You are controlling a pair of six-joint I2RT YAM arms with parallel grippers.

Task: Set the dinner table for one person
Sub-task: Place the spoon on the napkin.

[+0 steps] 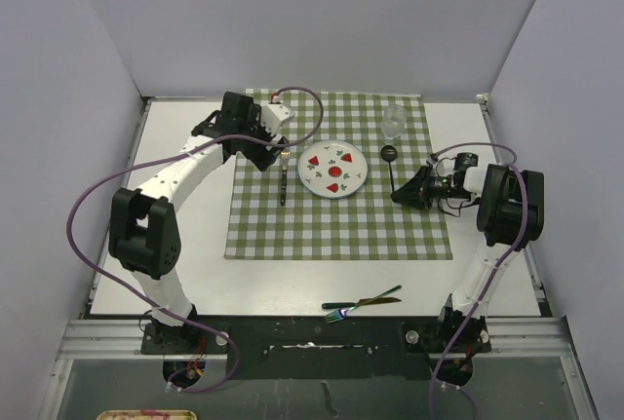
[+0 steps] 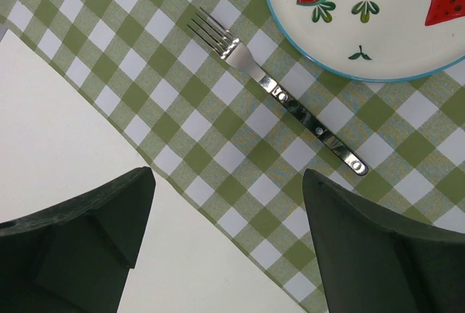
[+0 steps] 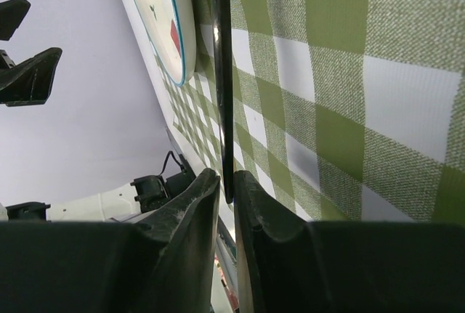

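Note:
The white dinner table carries a green-and-white checked cloth. On the cloth lies a watermelon-print plate. A metal fork lies flat just left of the plate. My left gripper hovers open over the cloth's left edge near that fork, holding nothing. A black spoon lies right of the plate, bowl toward the back. My right gripper stands low at its near end, jaws close on the handle tip.
A clear glass stands on the cloth's back right corner. A dark-handled knife and a small iridescent fork lie on the bare tabletop near the front edge, between the arm bases. Grey walls enclose three sides.

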